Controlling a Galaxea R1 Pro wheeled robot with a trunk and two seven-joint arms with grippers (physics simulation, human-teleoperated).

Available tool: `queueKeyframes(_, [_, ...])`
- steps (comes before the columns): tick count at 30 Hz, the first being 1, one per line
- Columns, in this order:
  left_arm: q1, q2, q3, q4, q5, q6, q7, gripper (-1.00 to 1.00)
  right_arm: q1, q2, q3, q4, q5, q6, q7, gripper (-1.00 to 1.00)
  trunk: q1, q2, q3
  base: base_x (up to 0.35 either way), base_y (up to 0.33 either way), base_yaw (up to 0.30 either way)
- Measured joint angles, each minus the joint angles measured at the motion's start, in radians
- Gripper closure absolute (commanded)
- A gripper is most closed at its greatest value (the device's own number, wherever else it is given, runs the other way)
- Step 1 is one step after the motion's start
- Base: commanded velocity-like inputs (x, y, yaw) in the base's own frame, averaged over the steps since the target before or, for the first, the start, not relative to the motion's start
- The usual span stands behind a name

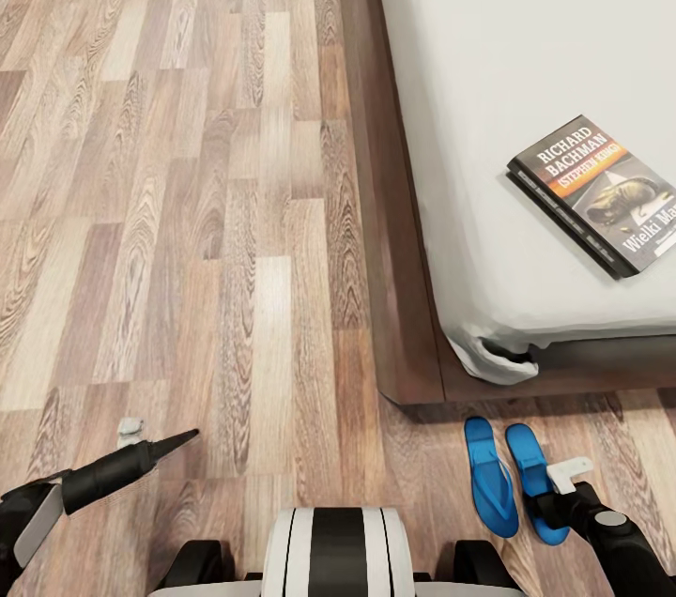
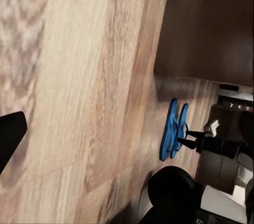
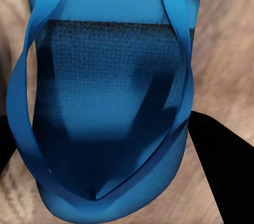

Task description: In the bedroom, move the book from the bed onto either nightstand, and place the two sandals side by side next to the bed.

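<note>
Your right gripper sits low over the right sandal, fingers spread either side of its strapped end, not clamped. The left sandal lies just beside it on the floor by the bed corner; the book lies on the mattress. I cannot tell whether your left gripper is parted or closed.

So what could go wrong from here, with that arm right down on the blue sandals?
The right gripper sits right over the right-hand sandal, its fingers either side of it, so pulling away carelessly might drag it off the left sandal and spoil the pairing. The book lies on the bed near the edge; a clumsy grasp might push it off.
</note>
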Motion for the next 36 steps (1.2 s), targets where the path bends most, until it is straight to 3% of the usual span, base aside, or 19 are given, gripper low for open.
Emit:
queueKeyframes(4, [0.0, -0.003, 0.007, 0.0, 0.021, 0.003, -0.037, -1.0, 0.0, 0.0, -0.001, 0.0, 0.0, 0.0, 0.0, 1.0, 0.001, 0.0, -0.004, 0.0, 0.0, 0.0])
queueKeyframes(8, [0.0, -0.006, 0.007, 0.001, 0.021, 0.002, -0.036, -1.0, 0.0, 0.0, -0.002, 0.0, 0.0, 0.0, 0.0, 1.0, 0.002, -0.001, -0.019, 0.0, 0.0, 0.0])
queueKeyframes(15, [0.0, -0.007, 0.008, 0.001, 0.021, 0.001, -0.035, -1.0, 0.0, 0.0, -0.002, 0.0, 0.0, 0.0, 0.0, 1.0, 0.002, -0.001, -0.019, 0.0, 0.0, 0.0])
queueKeyframes(18, [0.0, -0.006, 0.008, 0.003, 0.021, 0.001, -0.033, -1.0, 0.0, 0.0, -0.002, 0.0, 0.0, 0.0, 0.0, 1.0, 0.004, -0.002, -0.031, 0.0, 0.0, 0.0])
queueKeyframes(36, [0.0, -0.007, 0.007, 0.003, 0.021, 0.0, -0.03, -1.0, 0.0, 0.0, -0.002, 0.0, 0.0, 0.0, 0.0, 1.0, 0.004, -0.002, -0.031, 0.011, 0.0, 0.0])
